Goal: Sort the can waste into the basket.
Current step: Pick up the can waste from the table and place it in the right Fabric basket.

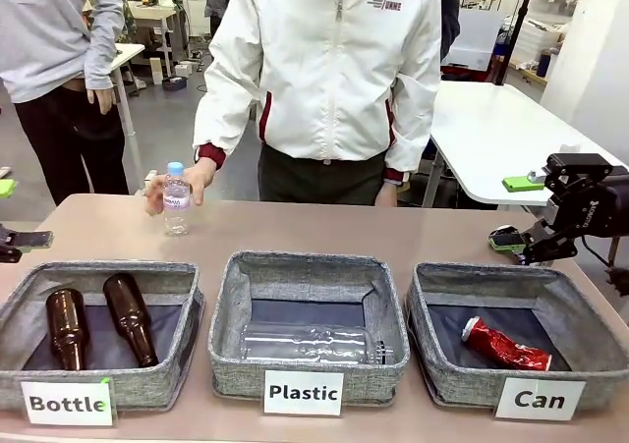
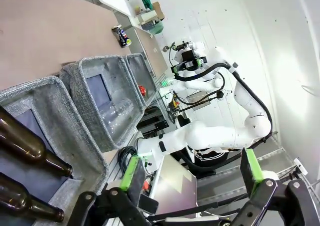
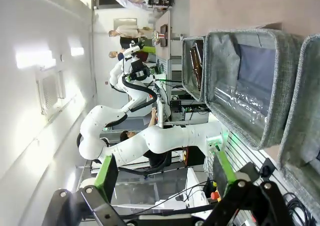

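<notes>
The basket (image 1: 425, 296) with the "Can" card stands at the front right. A crushed red can (image 1: 506, 345) lies on its dark bottom and appears as a red spot (image 2: 142, 89) in the left wrist view. The dark blue-black can (image 2: 120, 36) lies on the table just beyond that basket (image 2: 134, 60), and in the front view it (image 1: 503, 237) is close under my right gripper. My right gripper (image 1: 516, 212) hovers open behind the basket, turned sideways, with nothing between its fingers (image 3: 165, 181). My left gripper (image 2: 190, 186) is open and empty at the table's left edge (image 1: 8, 212).
The "Bottle" basket (image 1: 187, 305) holds two brown glass bottles (image 1: 128, 317). The "Plastic" basket (image 1: 228, 315) holds a clear bottle (image 1: 310, 343). Across the table, a person's hand rests on a small water bottle (image 1: 176, 199) standing on the tabletop.
</notes>
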You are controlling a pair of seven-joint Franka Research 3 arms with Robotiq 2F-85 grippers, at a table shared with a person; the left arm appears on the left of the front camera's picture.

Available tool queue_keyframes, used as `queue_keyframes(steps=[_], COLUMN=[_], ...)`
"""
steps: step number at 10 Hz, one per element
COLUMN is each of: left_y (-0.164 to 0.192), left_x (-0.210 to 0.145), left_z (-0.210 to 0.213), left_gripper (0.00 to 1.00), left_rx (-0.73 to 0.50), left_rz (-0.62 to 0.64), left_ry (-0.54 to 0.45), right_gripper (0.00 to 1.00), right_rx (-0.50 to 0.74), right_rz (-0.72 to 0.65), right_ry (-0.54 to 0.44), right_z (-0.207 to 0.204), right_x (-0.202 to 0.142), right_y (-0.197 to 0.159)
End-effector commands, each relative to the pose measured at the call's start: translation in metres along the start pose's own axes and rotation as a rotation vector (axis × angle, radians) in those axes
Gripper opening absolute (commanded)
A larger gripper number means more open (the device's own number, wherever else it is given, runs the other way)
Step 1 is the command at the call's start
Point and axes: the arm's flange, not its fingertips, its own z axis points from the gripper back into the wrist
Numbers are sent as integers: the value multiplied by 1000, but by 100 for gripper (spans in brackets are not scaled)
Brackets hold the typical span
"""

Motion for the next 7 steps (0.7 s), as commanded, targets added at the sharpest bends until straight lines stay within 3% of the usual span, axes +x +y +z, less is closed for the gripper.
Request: queue_keyframes(steps=[1, 2, 4, 5, 6, 7], left_y=[-2, -2, -2, -2, -2, -2], left_x=[-4, -4, -4, -4, -4, -4], left_z=[1, 1, 1, 1, 1, 1], left_gripper=[100, 100, 100, 100, 100, 100], left_rx=[-4, -4, -4, -4, -4, -4], left_rz=[2, 2, 2, 2, 2, 2], left_ry=[16, 16, 16, 16, 16, 16], right_gripper=[100, 100, 100, 100, 100, 100], right_rx=[-247, -436, -905, -1240, -1456, -1584], right_rz=[-83, -95, -126, -205, -282, -376], right_ry=[-169, -290, -440, -578, -678, -706], right_z=[-11, -19, -21, -9, -2, 8], right_x=[-3, 14, 42, 51, 53, 57], right_y=[9, 21, 47, 57, 65, 68])
